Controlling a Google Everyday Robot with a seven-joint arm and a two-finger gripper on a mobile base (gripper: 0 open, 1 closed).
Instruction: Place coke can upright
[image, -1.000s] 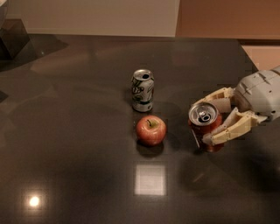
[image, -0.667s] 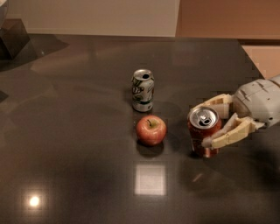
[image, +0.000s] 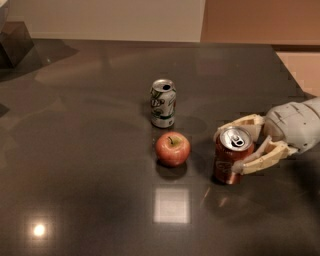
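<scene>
The coke can (image: 229, 160), red with a silver top, is seen standing upright on the table (image: 90, 190). It is clasped between the two fingers of the gripper (image: 231, 149), which is reached in from its right. Bare tabletop is left in front of it. An apple (image: 172, 148) is set just left of it, and a patterned can (image: 163, 103) is stood beyond the apple. The table's right edge is met farther right.

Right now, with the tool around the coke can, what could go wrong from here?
The tool, at the right of the view, grips the upright red can. Pulling back before opening could tip it. The apple sits close beside the can; a toppled can might knock it rolling.
</scene>
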